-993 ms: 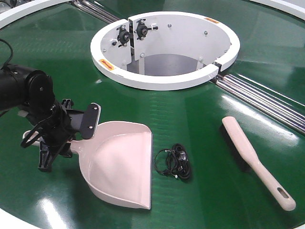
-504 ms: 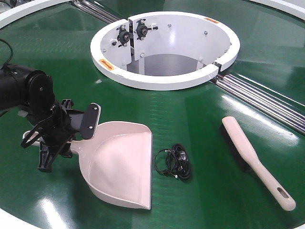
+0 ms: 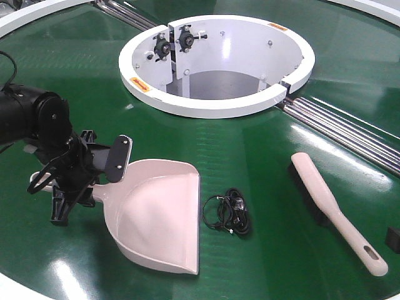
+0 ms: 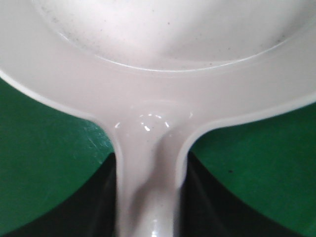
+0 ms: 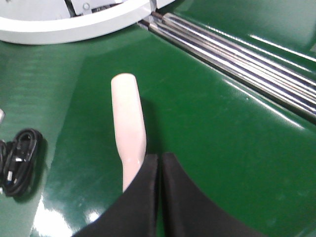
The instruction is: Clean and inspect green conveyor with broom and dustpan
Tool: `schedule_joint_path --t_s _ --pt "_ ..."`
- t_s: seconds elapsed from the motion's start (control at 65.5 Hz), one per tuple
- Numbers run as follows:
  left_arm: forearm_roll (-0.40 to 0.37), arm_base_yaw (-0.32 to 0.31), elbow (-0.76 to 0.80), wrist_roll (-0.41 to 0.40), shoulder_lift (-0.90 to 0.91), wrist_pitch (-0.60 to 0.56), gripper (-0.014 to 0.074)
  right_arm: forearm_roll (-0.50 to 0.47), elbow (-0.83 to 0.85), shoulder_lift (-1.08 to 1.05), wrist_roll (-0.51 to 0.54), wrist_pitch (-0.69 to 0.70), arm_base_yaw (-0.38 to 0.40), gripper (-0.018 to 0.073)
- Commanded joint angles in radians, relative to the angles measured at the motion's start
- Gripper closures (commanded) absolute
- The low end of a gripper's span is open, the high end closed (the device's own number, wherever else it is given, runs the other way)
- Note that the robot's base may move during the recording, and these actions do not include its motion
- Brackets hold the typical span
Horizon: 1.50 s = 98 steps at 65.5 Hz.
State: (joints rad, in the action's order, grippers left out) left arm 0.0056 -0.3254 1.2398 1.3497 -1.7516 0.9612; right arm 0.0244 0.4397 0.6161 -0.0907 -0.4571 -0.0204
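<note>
Far left: left gripper (image 3: 92, 180) clamped on the dustpan (image 3: 159, 209) handle. Wrist view shows dark fingers (image 4: 96, 207) tight against both sides of the handle. Dustpan lies flat on the conveyor (image 3: 262, 156), mouth facing right. Just beside the mouth, apart from it: coiled black cable (image 3: 229, 212). Behind, centre: white ring (image 3: 212, 111) around the opening. Right of cable: broom (image 3: 325, 200) flat on the belt, handle toward near-right edge. Steel rollers (image 3: 340, 128) run diagonally beyond it. Right gripper (image 5: 160, 165) above the broom's handle, fingers together with only a thin slit between; not touching the broom.
</note>
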Motion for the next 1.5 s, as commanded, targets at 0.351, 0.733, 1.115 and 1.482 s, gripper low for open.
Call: schedule_joint_path --t_s 0.351,0.733,1.115,1.482 --pt "-0.017 -0.011 0.027 0.008 0.044 0.014 0.0603 0.085 0.358 0.299 0.019 -0.298 -0.121 0.0097" --pt "-0.017 -0.011 0.027 0.008 0.044 0.014 0.0603 0.110 0.596 0.652 0.000 -0.540 -0.165 -0.0001" --pt "-0.017 -0.011 0.027 0.008 0.044 0.014 0.0603 0.114 0.691 0.949 0.048 -0.632 -0.164 -0.0001" --pt "-0.017 -0.011 0.027 0.008 0.044 0.014 0.0603 0.123 0.691 1.105 0.034 -0.589 -0.164 0.0095"
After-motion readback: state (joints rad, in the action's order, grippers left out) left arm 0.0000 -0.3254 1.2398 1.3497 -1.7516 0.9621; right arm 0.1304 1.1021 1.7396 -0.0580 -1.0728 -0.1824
